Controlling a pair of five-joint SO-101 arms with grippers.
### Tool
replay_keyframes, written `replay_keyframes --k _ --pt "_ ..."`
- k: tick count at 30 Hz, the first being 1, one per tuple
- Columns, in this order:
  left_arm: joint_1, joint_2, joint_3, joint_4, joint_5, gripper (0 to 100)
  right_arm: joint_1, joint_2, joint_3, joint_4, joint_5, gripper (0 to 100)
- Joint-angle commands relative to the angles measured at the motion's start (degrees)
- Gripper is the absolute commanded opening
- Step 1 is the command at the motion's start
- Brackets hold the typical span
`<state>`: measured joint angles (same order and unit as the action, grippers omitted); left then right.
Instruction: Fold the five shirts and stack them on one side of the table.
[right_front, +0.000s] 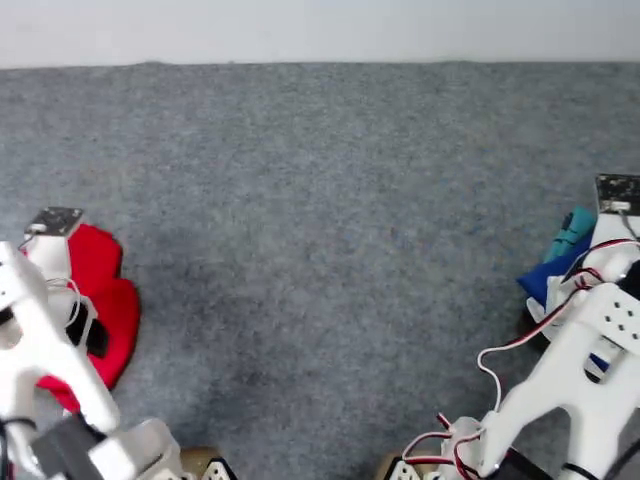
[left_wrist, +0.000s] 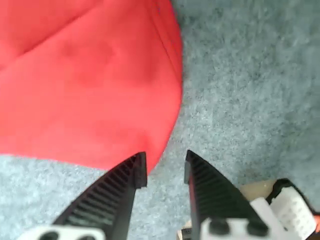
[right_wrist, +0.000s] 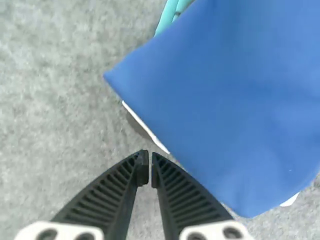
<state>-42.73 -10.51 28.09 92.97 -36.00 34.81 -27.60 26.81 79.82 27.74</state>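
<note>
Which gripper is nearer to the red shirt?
Left. The left gripper hangs at the edge of the red shirt; the right gripper is across the table, by the blue shirt.

One red shirt (right_front: 105, 300), one blue shirt (right_wrist: 235, 100), one teal shirt (right_front: 572, 232), two pincers, left pincer (left_wrist: 162, 170), right pincer (right_wrist: 150, 167).

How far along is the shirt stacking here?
Not done yet: on the table's right side, the blue shirt lies stacked over a teal shirt and a white edge. In hand: nothing; the left hand hangs open at the red shirt, the right hand is shut and empty. Left: the red shirt lies apart on the opposite side.
</note>
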Motion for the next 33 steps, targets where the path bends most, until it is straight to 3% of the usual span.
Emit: replay_keyframes --k 1,14,18,21,24,33 --pt "-0.2 6.5 -0.4 -3.2 -2.2 14 -0.2 -2.3 -0.9 1.9 0.6 0.9" --pt "2.8 26.3 -0.4 -16.3 -1.3 19 -0.1 -12.0 -0.6 5.1 0.8 0.9" --pt "3.9 28.2 -0.5 -21.5 2.2 11 -0.1 -13.8 -0.6 5.1 0.8 0.9" --pt "7.6 28.1 -0.5 -20.9 1.1 1 -0.1 -14.2 -0.6 5.1 0.8 0.9" --pt "11.4 25.8 -1.9 -17.2 1.6 1 -0.1 -14.2 -0.6 5.1 0.8 0.9" --pt "24.4 3.5 -13.9 -7.3 12.7 1 -0.1 -14.2 -0.6 5.1 0.8 0.9"
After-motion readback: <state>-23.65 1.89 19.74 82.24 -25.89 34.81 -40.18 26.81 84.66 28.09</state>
